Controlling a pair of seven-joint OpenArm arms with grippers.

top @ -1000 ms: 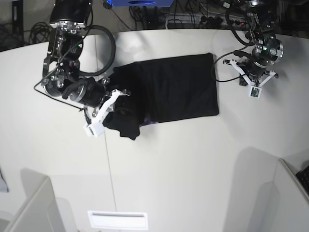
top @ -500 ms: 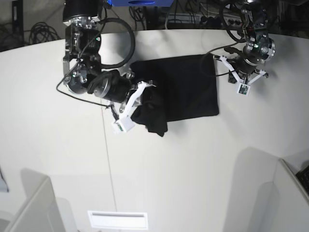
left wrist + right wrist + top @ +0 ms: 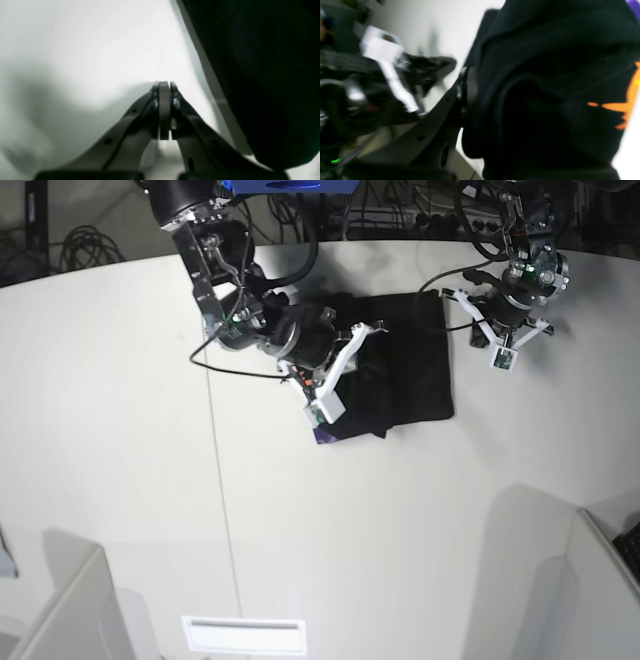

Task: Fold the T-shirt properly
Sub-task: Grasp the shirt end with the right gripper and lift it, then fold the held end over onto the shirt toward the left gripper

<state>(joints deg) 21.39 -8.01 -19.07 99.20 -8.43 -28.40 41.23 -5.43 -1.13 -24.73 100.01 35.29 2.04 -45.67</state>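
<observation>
The black T-shirt (image 3: 418, 370) lies partly folded on the white counter (image 3: 400, 530), toward its far side, with a raised fold of cloth at the right gripper (image 3: 375, 330) and some orange print showing in the right wrist view. The right gripper's jaws are clamped on that fold. Just beside the shirt's other edge, the left gripper (image 3: 165, 86) has its jaws together, with no cloth between them.
</observation>
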